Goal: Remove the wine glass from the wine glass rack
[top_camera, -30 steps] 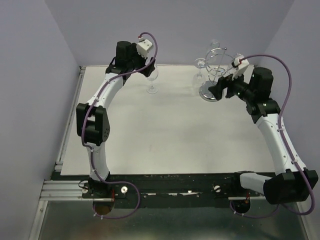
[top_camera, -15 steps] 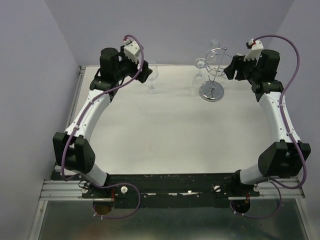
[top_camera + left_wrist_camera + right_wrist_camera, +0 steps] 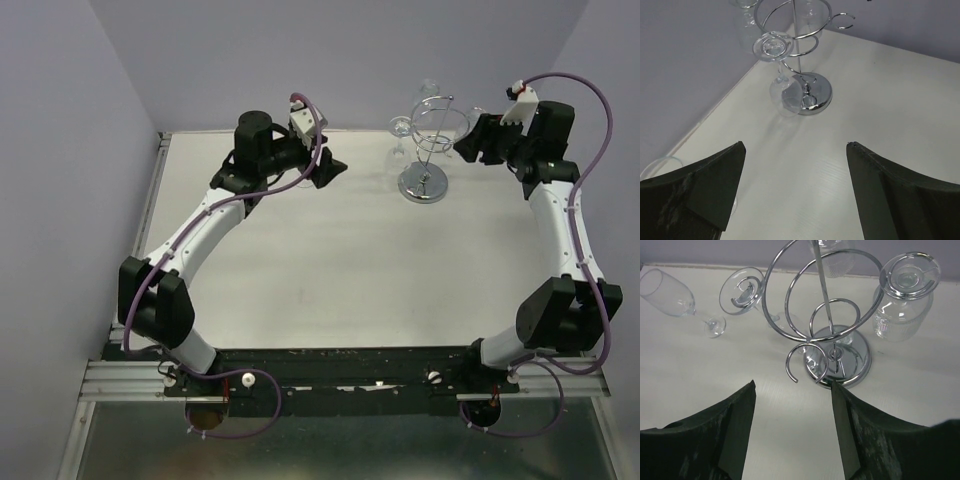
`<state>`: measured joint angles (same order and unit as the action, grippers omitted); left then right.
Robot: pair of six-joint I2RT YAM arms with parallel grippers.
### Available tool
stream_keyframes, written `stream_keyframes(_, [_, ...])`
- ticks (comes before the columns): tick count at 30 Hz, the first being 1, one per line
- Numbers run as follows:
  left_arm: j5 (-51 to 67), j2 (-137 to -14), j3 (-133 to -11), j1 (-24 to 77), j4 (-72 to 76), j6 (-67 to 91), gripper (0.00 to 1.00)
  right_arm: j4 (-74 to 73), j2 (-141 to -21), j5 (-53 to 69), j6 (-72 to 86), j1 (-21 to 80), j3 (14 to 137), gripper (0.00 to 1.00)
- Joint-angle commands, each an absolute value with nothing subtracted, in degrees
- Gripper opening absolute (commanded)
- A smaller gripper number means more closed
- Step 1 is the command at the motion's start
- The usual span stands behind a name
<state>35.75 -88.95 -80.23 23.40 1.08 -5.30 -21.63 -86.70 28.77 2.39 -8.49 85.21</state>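
Observation:
The chrome wine glass rack (image 3: pixel 423 185) stands at the back right of the table; its ring and disc base (image 3: pixel 840 357) fill the right wrist view. Wine glasses hang upside down from its loops: one on the left loop (image 3: pixel 742 287) (image 3: pixel 784 95) (image 3: pixel 400 127), one on the right loop (image 3: pixel 902 315), one at the back (image 3: pixel 832 255). My right gripper (image 3: pixel 792 385) (image 3: pixel 470 140) is open and empty, just right of the ring top. My left gripper (image 3: pixel 795 147) (image 3: pixel 332 168) is open and empty, left of the rack and pointing at it.
A separate wine glass (image 3: pixel 670 297) stands on the table left of the rack; its rim (image 3: pixel 655 165) shows beside my left finger, and my left arm hides it from above. The purple wall runs close behind the rack. A metal rail (image 3: pixel 140 250) edges the table's left side.
My left gripper swung right past the standing glass toward the rack. My right arm moved level to the right side of the rack's ring top, and its jaws narrowed somewhat.

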Motion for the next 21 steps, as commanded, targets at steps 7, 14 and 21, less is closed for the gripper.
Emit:
stream_keyframes(7, [41.92, -97.47, -83.94, 24.43, 14.51, 0.97, 0.95, -28.21, -89.37, 34.88, -3.44, -9.58, 89.03, 0.65])
stream_keyframes(14, [38.41, -99.22, -90.96, 25.84, -4.98, -11.24, 0.94, -28.12, -94.66, 39.73, 7.2, -11.51, 92.37, 0.59])
stream_keyframes(21, [34.37, -100.63, -96.05, 25.84, -16.95, -18.2, 0.94, -27.77, -97.55, 44.63, 13.52, -13.0, 91.84, 0.61])
